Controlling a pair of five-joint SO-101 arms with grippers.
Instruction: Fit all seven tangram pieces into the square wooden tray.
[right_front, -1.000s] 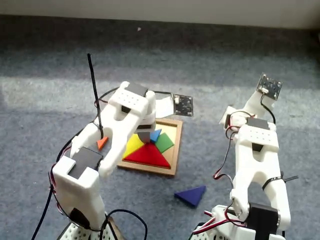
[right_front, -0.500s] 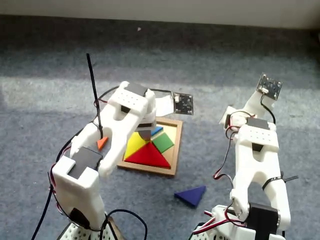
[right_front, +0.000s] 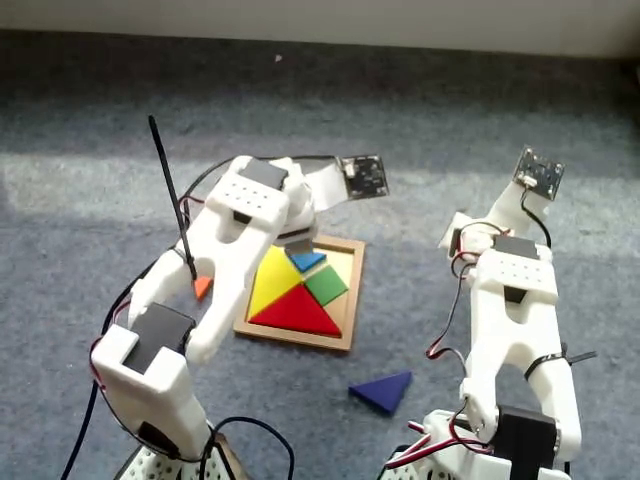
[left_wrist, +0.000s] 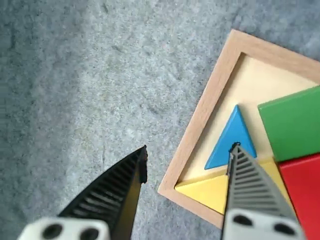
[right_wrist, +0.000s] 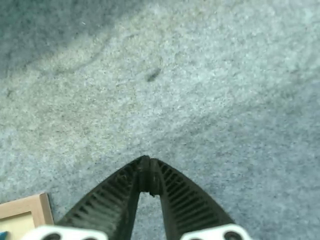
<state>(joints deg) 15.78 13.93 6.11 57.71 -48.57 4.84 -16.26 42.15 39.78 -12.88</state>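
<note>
The square wooden tray (right_front: 296, 339) lies in the middle of the grey carpet. It holds a yellow triangle (right_front: 268, 285), a red triangle (right_front: 298, 312), a green square (right_front: 326, 284) and a small blue triangle (right_front: 307, 261). My left gripper (right_front: 297, 240) hovers open over the tray's far left corner. In the left wrist view the gripper (left_wrist: 188, 149) straddles the tray rim (left_wrist: 210, 100), one finger over the carpet, the other above the blue triangle (left_wrist: 230, 140). An orange piece (right_front: 203, 287) and a dark blue triangle (right_front: 383, 390) lie on the carpet. My right gripper (right_wrist: 146, 176) is shut on nothing.
The right arm (right_front: 512, 300) stands folded at the right, away from the tray. A black cable (right_front: 170, 190) sticks up beside the left arm. A wall edge runs along the far side of the carpet.
The left gripper has drawn back from the tray's middle toward its far corner. The small blue triangle now lies uncovered in the tray. The right arm has not moved.
</note>
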